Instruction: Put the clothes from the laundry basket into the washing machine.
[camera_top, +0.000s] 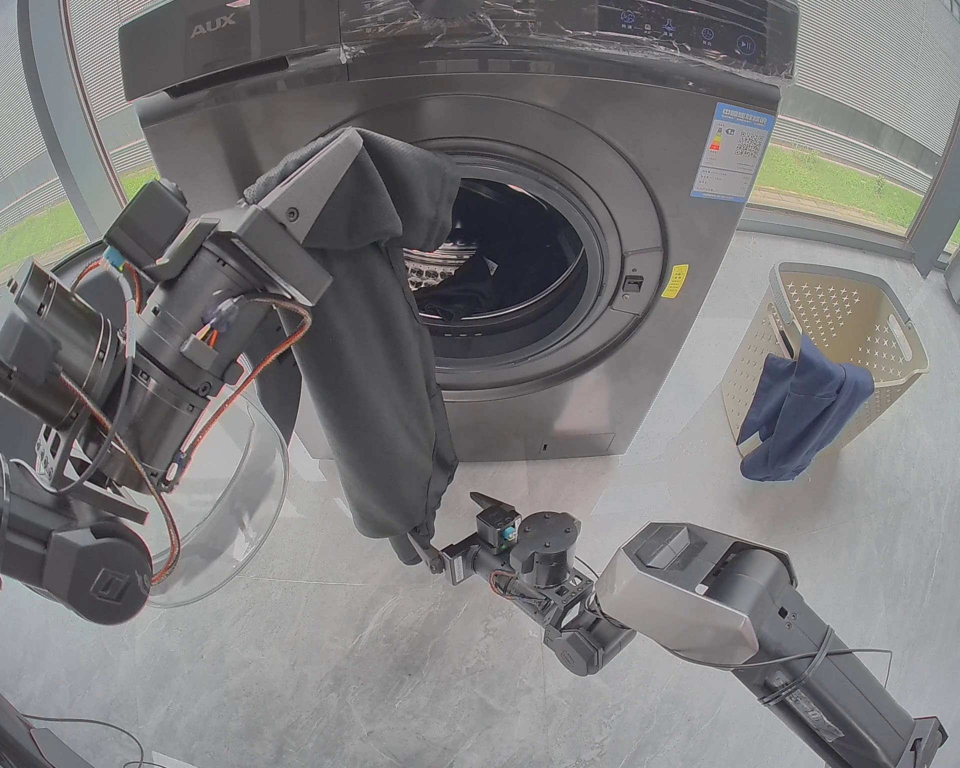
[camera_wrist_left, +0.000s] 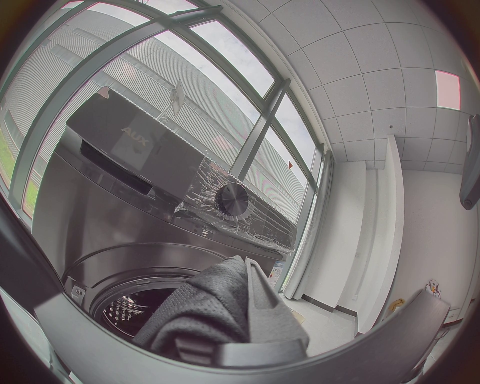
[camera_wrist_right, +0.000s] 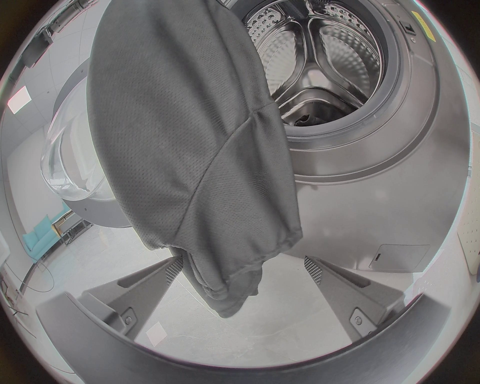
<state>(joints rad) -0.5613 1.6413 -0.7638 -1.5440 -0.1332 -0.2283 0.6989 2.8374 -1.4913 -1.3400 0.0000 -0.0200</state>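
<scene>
Before open drum of washing machine, we see left tool clamping grey garment high so it hangs clear of floor; right tool gapes either side of hem, likely to gather it. Over laundry basket rim, blue garment waits.

One washer, with one door open at its left. One basket to the washer's right. One grey garment in front of the washer's opening, one blue garment right of the washer, and one dark heap in the washer's drum, its pieces not countable.
</scene>
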